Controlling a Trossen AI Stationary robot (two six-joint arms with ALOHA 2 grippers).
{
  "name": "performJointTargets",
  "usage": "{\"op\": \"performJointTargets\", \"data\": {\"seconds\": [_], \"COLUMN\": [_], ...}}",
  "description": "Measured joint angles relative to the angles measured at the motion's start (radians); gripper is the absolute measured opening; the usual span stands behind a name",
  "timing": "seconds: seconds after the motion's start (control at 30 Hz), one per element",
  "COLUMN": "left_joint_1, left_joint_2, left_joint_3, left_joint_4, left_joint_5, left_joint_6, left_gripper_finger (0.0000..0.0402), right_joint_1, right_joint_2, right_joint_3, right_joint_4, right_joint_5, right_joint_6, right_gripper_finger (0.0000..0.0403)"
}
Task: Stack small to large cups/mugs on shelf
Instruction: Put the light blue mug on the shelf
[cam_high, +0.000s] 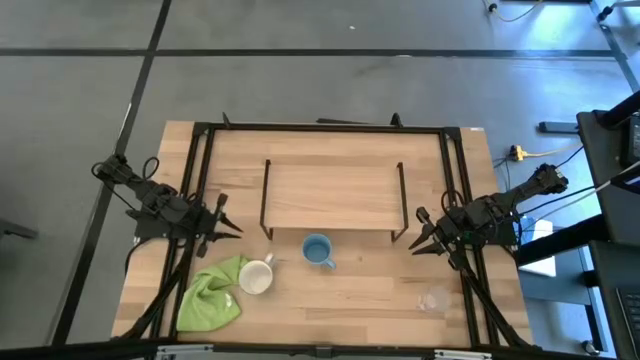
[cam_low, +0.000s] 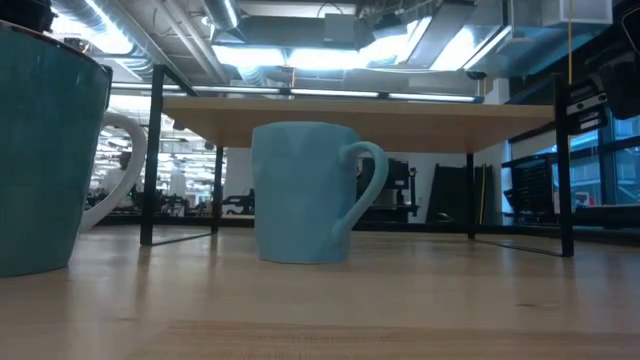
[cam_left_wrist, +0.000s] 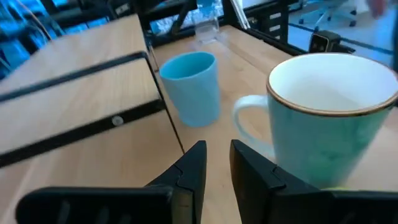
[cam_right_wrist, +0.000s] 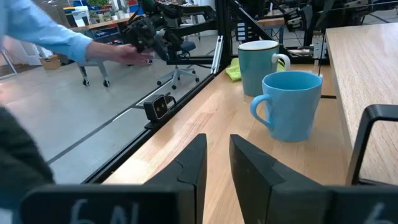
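A light-blue handled mug (cam_high: 318, 250) stands upright on the table just in front of the shelf (cam_high: 330, 195), a wood board on a black wire frame. To its left a teal mug (cam_high: 257, 277) stands beside a green cloth (cam_high: 212, 295). Near the right front a small clear glass cup (cam_high: 433, 300) rests on its base. My left gripper (cam_high: 228, 228) hovers at the table's left edge, level, its fingers a narrow gap apart around nothing; the teal mug (cam_left_wrist: 336, 118) and blue mug (cam_left_wrist: 191, 87) lie ahead. My right gripper (cam_high: 420, 240) waits likewise at the right edge, facing the blue mug (cam_right_wrist: 292, 102).
The shelf's black wire legs (cam_low: 150, 160) stand on the table behind the mugs, with its board (cam_low: 360, 105) overhead in the low view. A black frame rail (cam_high: 195, 180) runs along each table side. A person's sleeve (cam_right_wrist: 50, 37) and hand (cam_right_wrist: 134, 55) reach beyond the table's edge.
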Motion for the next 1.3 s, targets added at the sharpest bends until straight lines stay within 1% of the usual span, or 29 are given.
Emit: {"op": "performJointTargets", "data": {"seconds": [0.07, 0.13, 0.27, 0.37, 0.47, 0.53, 0.73, 0.83, 0.93, 0.97, 1.1, 1.13, 1.2, 1.23, 1.27, 1.3], "left_joint_1": [0.000, 0.000, 0.000, 0.000, 0.000, 0.000, 0.000, 0.001, 0.001, 0.001, 0.001, 0.001, 0.001, 0.001, 0.001, 0.001], "left_joint_2": [0.000, -0.001, -0.001, -0.001, -0.001, -0.001, -0.001, -0.001, -0.001, -0.001, 0.001, 0.002, 0.002, 0.004, 0.009, 0.010], "left_joint_3": [0.018, 0.023, 0.023, 0.023, 0.024, 0.024, 0.025, 0.026, 0.026, 0.026, 0.026, 0.026, 0.026, 0.028, 0.039, 0.070], "left_joint_4": [0.007, 0.083, 0.345, 0.549, 0.691, 0.752, 0.792, 0.856, 0.857, 0.855, 0.846, 0.863, 0.950, 0.981, 0.967, 0.870], "left_joint_5": [-0.010, -0.012, 0.024, 0.028, 0.028, 0.028, 0.016, -0.014, -0.057, -0.066, -0.066, -0.067, -0.068, -0.076, -0.105, -0.151], "left_joint_6": [0.040, 0.044, 0.039, 0.017, 0.021, 0.021, 0.026, 0.101, 0.212, 0.224, 0.207, 0.220, 0.234, 0.210, 0.155, 0.078], "left_gripper_finger": [0.0066, 0.0066, 0.0066, 0.0066, 0.0066, 0.0066, 0.0066, 0.0066, 0.0066, 0.0066, 0.0066, 0.0066, 0.0066, 0.0066, 0.0066, 0.0066], "right_joint_1": [0.000, 0.000, 0.000, 0.000, 0.000, 0.000, 0.000, 0.000, 0.000, 0.000, 0.000, 0.000, 0.000, 0.000, 0.000, 0.000], "right_joint_2": [0.000, 0.000, 0.000, 0.000, 0.000, 0.000, 0.000, 0.000, 0.000, 0.000, 0.000, 0.000, 0.000, 0.000, 0.000, 0.000], "right_joint_3": [0.000, 0.000, 0.000, 0.000, 0.000, 0.000, 0.000, 0.000, 0.000, 0.000, 0.000, 0.000, 0.000, 0.000, 0.000, 0.000], "right_joint_4": [0.000, 0.000, 0.000, 0.000, 0.000, 0.000, 0.000, 0.000, 0.000, 0.000, 0.000, 0.000, 0.000, 0.000, 0.000, 0.000], "right_joint_5": [0.000, 0.000, 0.000, 0.000, 0.000, 0.000, 0.000, 0.000, 0.000, 0.000, 0.000, 0.000, 0.000, 0.000, 0.000, 0.000], "right_joint_6": [-0.001, 0.000, -0.001, -0.001, 0.000, -0.001, 0.000, -0.001, 0.000, -0.001, 0.000, -0.001, 0.000, 0.000, 0.000, -0.001], "right_gripper_finger": [0.0072, 0.0072, 0.0072, 0.0072, 0.0071, 0.0071, 0.0071, 0.0071, 0.0071, 0.0071, 0.0071, 0.0071, 0.0071, 0.0071, 0.0071, 0.0071]}}
